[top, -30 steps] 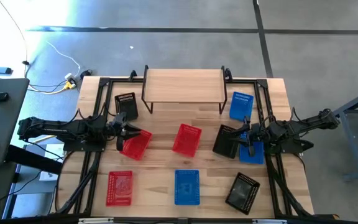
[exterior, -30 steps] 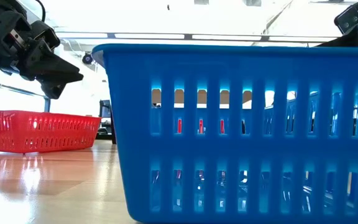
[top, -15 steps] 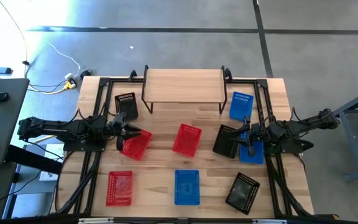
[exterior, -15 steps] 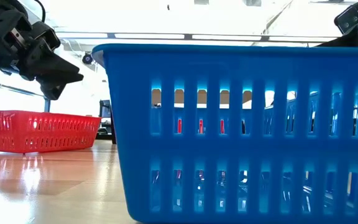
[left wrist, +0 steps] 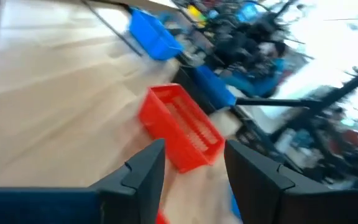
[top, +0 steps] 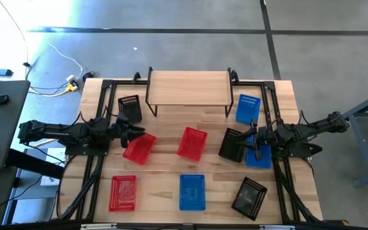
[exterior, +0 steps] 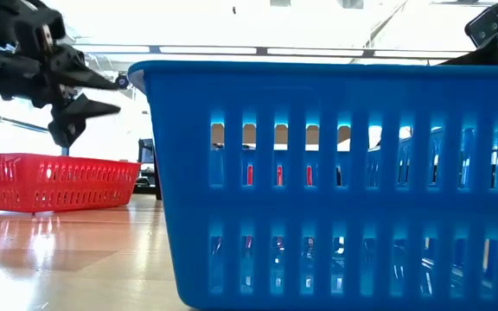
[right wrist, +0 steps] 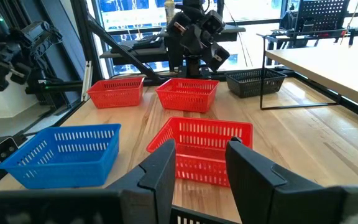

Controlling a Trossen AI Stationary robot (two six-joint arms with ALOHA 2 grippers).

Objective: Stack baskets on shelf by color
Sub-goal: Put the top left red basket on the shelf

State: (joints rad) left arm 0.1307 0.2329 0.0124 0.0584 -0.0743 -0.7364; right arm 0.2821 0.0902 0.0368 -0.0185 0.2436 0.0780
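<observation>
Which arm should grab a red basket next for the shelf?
Left, probably. Its open end effector hovers at the nearest red basket, while the right end effector sits among black and blue baskets; the shelf is bare.

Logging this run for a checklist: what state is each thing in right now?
Shelf: bare, no baskets on it.
Nine baskets: all on the table, unstacked.
Red basket: beside the left pincer, not held.
Left pincer: open.
Right pincer: open, over a blue basket.

Open left pincer frames red basket; blue basket beyond.
</observation>
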